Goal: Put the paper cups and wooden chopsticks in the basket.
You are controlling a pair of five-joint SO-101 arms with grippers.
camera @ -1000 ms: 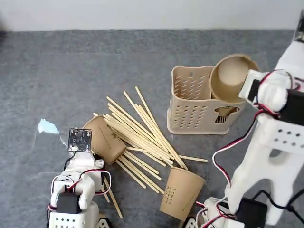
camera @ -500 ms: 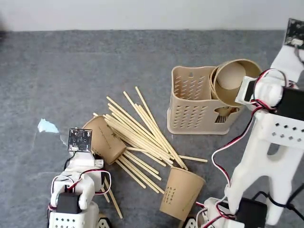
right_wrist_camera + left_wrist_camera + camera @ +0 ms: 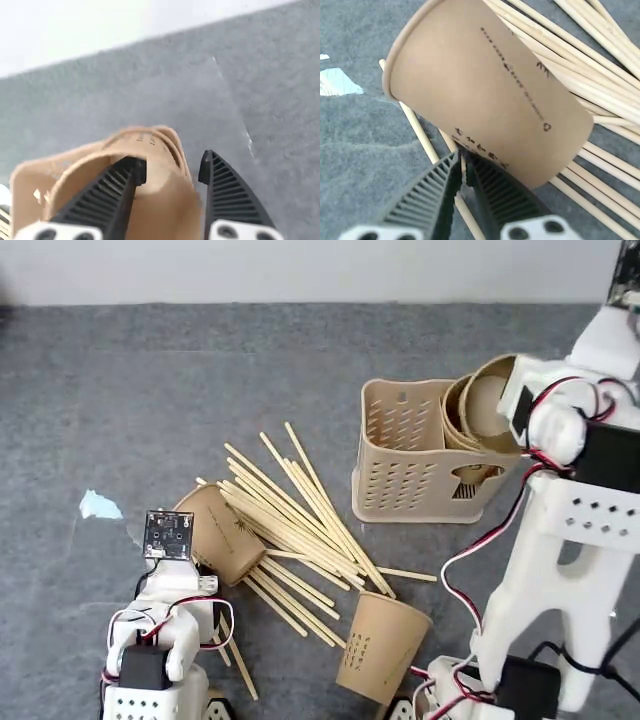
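Progress judged partial. Nearest the arm bases: near cup (image 3: 380,645) on the table (image 3: 200,370), outside the basket, attitude not clear. Just beyond, ahead of the left arm: lying cup (image 3: 220,535) on its side, resting across the wooden chopsticks (image 3: 300,520), all loose in a fanned heap on the table. Farther off, toward the right arm: basket (image 3: 400,470) upright, with nested cups (image 3: 480,405), apparently three, tilted in the compartment nearer that arm. Tally as judged: three cups in, two cups and every chopstick outstanding.

From the left wrist view, not readable from above: left gripper (image 3: 461,162) with jaws together, nothing between them, tips against or just short of the lying cup's side, one chopstick passing beneath.

From the right wrist view: right gripper (image 3: 172,164) over the nested cups, jaws apart, one finger inside the rim and one outside, paper wall between but not pinched as far as can be told.

From the high view, not obtainable at either wrist: overall count and layout. Blue scrap (image 3: 98,506) noted on the table beyond the left arm, of no bearing on the task.
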